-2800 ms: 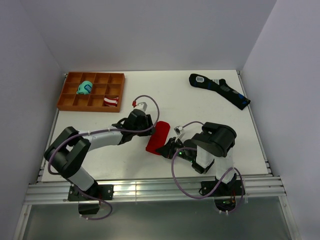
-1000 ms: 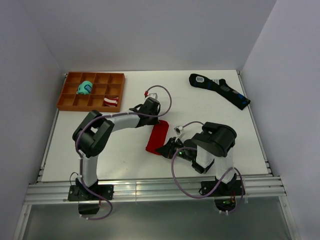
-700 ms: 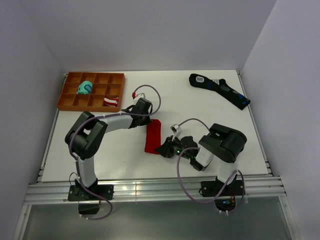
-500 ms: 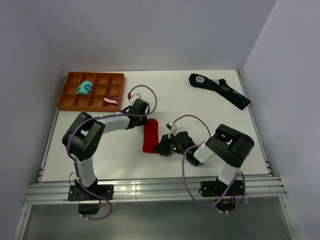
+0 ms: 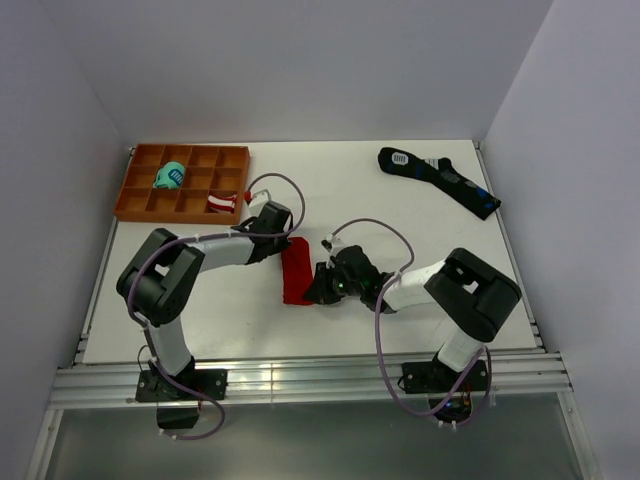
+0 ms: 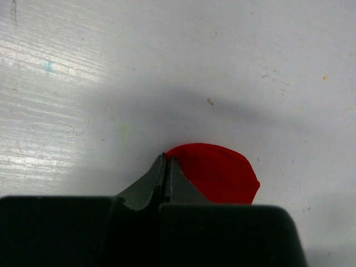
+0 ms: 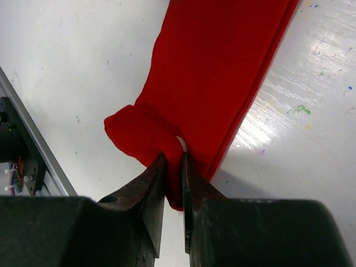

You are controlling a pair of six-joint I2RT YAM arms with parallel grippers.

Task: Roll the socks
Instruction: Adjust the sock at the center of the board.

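The red socks point(image 5: 295, 271) lie as a narrow strip in the middle of the table. My left gripper point(image 5: 284, 240) is shut on their far end, which shows as a red tip point(image 6: 214, 173) at the closed jaws in the left wrist view. My right gripper point(image 5: 316, 290) is shut on their near end, where the fabric point(image 7: 189, 94) is folded over and a bit of white shows between the jaws. Both grippers are low at the table surface.
An orange compartment tray point(image 5: 136, 196) at the back left holds a teal bundle point(image 5: 169, 177) and a red-and-white striped bundle point(image 5: 221, 203). Long black socks point(image 5: 438, 179) with blue marks lie at the back right. The table's metal front rail point(image 7: 28, 156) shows in the right wrist view.
Both grippers have shifted the red socks slightly leftward. The strip has turned from slanted to nearly straight up and down. The right arm has stretched out to the left.
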